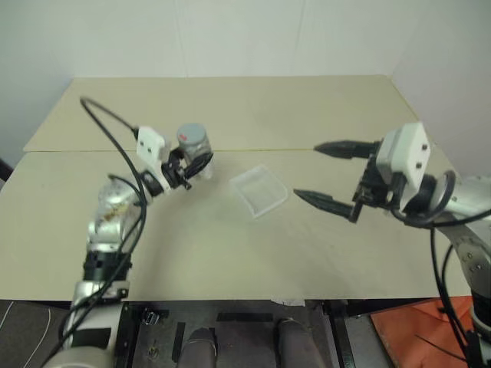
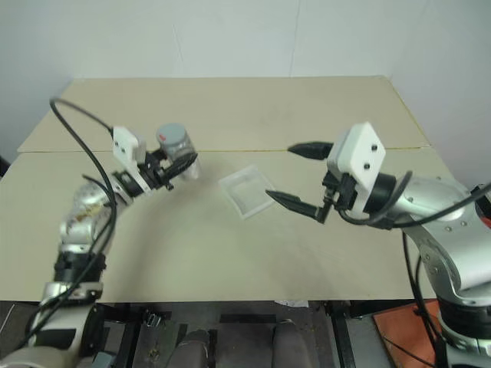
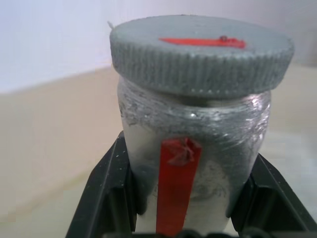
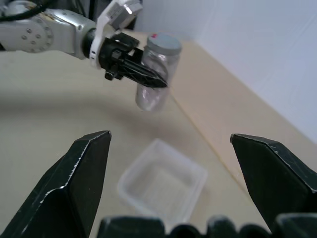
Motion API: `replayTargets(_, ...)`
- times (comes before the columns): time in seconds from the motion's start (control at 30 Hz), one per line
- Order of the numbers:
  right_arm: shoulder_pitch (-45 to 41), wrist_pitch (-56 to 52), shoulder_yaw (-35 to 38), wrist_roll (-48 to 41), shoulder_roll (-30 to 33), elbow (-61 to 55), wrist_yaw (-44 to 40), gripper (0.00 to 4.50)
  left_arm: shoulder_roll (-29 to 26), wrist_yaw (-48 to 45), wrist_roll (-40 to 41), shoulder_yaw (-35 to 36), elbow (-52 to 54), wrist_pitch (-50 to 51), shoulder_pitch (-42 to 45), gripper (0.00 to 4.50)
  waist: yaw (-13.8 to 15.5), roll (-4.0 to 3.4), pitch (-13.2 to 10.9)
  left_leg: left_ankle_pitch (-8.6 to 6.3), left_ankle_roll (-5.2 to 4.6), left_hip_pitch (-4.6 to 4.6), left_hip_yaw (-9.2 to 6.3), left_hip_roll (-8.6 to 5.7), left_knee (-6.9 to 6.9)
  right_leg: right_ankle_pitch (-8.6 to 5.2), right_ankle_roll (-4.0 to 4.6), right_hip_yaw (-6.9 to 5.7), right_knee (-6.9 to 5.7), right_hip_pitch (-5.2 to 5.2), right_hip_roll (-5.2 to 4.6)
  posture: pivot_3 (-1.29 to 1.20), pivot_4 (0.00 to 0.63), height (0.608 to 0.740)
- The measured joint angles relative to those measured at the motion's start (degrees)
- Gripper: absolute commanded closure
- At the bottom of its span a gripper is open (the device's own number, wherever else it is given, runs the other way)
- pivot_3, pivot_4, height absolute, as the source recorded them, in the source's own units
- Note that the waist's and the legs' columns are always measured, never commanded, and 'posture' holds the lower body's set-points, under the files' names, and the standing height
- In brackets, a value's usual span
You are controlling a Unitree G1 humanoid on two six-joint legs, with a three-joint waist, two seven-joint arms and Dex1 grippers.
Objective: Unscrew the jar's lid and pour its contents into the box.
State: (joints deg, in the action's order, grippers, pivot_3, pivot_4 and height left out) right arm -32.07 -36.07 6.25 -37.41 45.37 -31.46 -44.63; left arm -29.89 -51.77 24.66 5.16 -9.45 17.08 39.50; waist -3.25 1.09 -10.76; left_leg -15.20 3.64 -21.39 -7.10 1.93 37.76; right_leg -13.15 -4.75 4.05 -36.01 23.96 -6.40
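Now the left gripper (image 1: 193, 165) has its black fingers (image 3: 106, 191) clamped on the jar (image 1: 196, 153), one on each side of the silver-grey body, and the jar hangs clear of the worktop (image 1: 230, 245), well lifted off the surface. It stands roughly upright, tipped a little, with the lid (image 1: 191, 135) screwed on top; the grey cap has a ribbed edge and a red mark on its flat face, and a red strip runs down the jar's side between the fingers. Whether anything lies inside the jar cannot be told.

To the right of the jar, the box (image 1: 259, 191) sits on the worktop near the middle, a clear shallow tray turned at a slight angle, touched by nothing.

Further right, the right gripper (image 1: 328, 173) hovers above the worktop with its fingers (image 4: 81, 173) spread wide apart and holding nothing, pointing toward the box and the jar beyond it
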Motion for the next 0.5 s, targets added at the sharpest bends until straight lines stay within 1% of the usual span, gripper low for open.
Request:
replayTargets(0.07, -5.1, -2.8, -2.3, -0.9, -2.7, 2.2, 1.5, 0.00, -2.5, -6.9, 1.5, -2.1, 0.1, 2.4, 1.3, 2.58, -0.4, -0.01, 0.0, 0.00, 0.01, -0.02, -0.01, 0.00, 0.00, -0.01, 0.00, 0.00, -0.02, 0.03, 0.00, 0.00, 0.150, 0.740)
replayTargets(0.13, -9.2, -5.7, -4.4, -1.4, -5.3, 3.9, 3.5, 0.00, -2.8, -12.2, 2.3, -4.7, 0.0, 4.1, 1.8, 2.58, -0.7, -0.01, 0.0, 0.01, 0.01, -0.05, -0.03, 0.01, 0.00, -0.01, 0.01, -0.02, -0.05, 0.06, 0.02, 0.00, 0.150, 0.740)
replayTargets(0.2, -11.9, -7.9, -6.5, -1.2, -7.4, 4.6, 5.4, 0.00, -2.3, -15.2, 2.4, -6.9, -0.5, 4.7, 2.5, 2.58, -0.7, -0.01, 0.0, 0.01, 0.01, -0.08, -0.05, 0.01, 0.01, -0.01, 0.01, -0.03, -0.07, 0.10, 0.02, 0.00, 0.150, 0.740)
replayTargets(0.37, -15.1, -12.4, -10.7, 0.0, -12.5, 5.1, 10.4, 0.00, 0.9, -17.5, 2.4, -7.9, -2.8, 3.2, 6.0, 2.58, -0.7, -0.02, 0.0, 0.01, 0.01, -0.15, -0.07, 0.00, 0.03, -0.01, 0.01, -0.05, -0.14, 0.13, 0.02, 0.00, 0.150, 0.740)
replayTargets(0.5, -15.9, -14.7, -12.5, 0.7, -14.6, 5.4, 12.5, 0.00, 2.7, -19.2, 2.0, -8.8, -4.5, 1.4, 6.9, 2.58, -0.7, -0.02, 0.0, 0.01, 0.02, -0.17, -0.08, 0.00, 0.03, 0.00, 0.01, -0.05, -0.14, 0.18, 0.02, 0.00, 0.150, 0.740)
